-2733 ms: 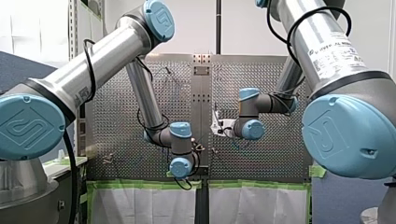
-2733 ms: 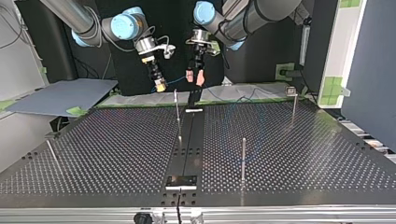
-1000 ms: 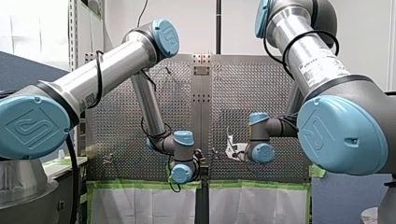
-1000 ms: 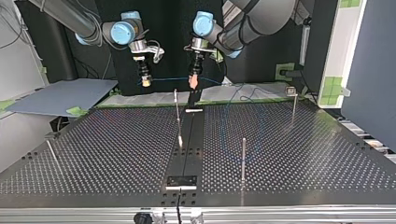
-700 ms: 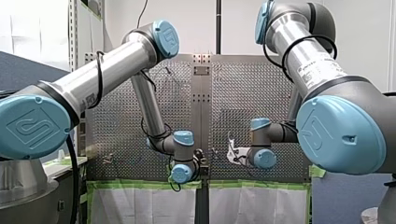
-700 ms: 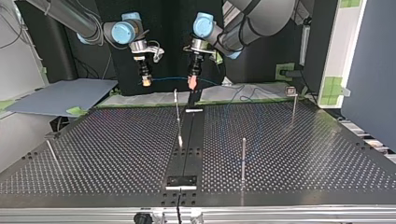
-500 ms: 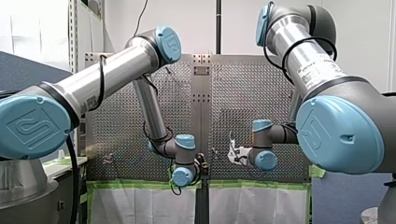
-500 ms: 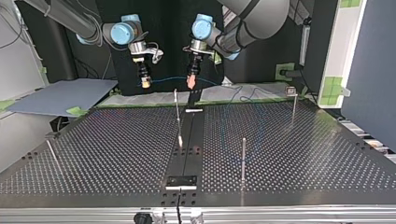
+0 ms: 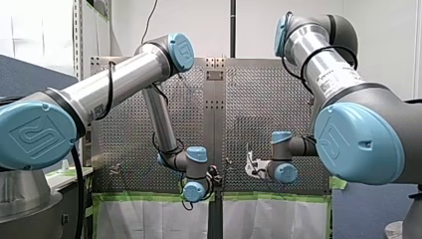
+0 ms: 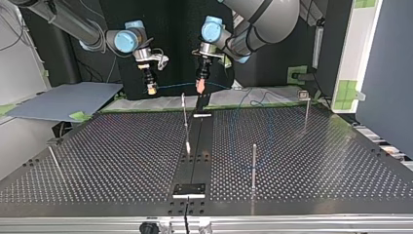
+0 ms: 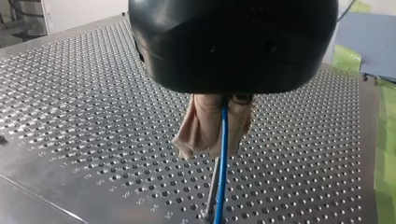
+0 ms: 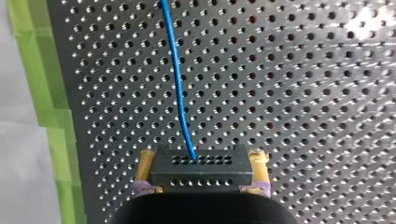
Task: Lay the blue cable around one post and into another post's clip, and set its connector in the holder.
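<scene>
Above the perforated worktop [image 12: 303, 93], near its green-taped edge [image 12: 51, 116], my right end effector [image 12: 201, 161] clamps the black connector [image 12: 201, 175] between yellow pads [image 12: 145, 163]. My left end effector [image 11: 212, 144], also above the worktop, pinches the blue cable [image 11: 222, 149] between beige pads [image 11: 198, 126]; the cable runs from the connector.

You see the cable [image 12: 179, 93] strung from its connector [image 12: 201, 168] in my right gripper [image 10: 152, 90], at the top view's left, to my left gripper [image 10: 199, 87], both behind 1 central post [image 10: 184, 114].
</scene>
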Robot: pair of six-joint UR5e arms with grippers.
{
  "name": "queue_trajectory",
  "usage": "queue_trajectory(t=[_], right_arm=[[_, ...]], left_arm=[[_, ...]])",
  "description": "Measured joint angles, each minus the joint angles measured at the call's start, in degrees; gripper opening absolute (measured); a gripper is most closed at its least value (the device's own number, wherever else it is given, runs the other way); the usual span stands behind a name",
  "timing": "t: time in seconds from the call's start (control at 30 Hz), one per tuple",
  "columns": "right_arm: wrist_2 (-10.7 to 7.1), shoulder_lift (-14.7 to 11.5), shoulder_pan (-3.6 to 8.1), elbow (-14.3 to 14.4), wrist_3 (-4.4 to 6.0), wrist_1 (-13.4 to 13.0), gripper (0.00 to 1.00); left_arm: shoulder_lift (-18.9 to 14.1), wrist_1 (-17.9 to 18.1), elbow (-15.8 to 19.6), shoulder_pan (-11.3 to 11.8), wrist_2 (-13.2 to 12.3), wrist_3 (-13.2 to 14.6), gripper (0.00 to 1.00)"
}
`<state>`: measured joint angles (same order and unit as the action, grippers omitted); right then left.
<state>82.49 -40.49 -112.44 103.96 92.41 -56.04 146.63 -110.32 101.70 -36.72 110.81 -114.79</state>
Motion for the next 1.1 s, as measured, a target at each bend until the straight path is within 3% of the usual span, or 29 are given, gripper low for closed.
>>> queue_trajectory(t=[0.33, 0.7, 0.87, 1.1], right_arm=[[-1.32, 1.9, 2.23, -2.06, -0.14, 0.67, 0.0], [-1.65, 2.3, 2.7, -3.23, -0.38, 2.85, 0.0], [-1.7, 2.37, 3.1, -3.23, -1.36, 3.13, 0.0], [-1.77, 2.4, 4.1, -3.34, -1.8, 3.15, 0.0]], left_arm=[[0.02, -1.18, -1.31, 0.32, 1.54, 3.22, 0.04], [0.07, -2.74, -3.75, 0.39, 1.69, 5.32, 0.04], [0.08, -2.73, -4.68, -0.09, 0.57, 5.57, 0.04], [0.09, -3.13, -5.19, -0.45, 0.35, 5.71, 0.04]])
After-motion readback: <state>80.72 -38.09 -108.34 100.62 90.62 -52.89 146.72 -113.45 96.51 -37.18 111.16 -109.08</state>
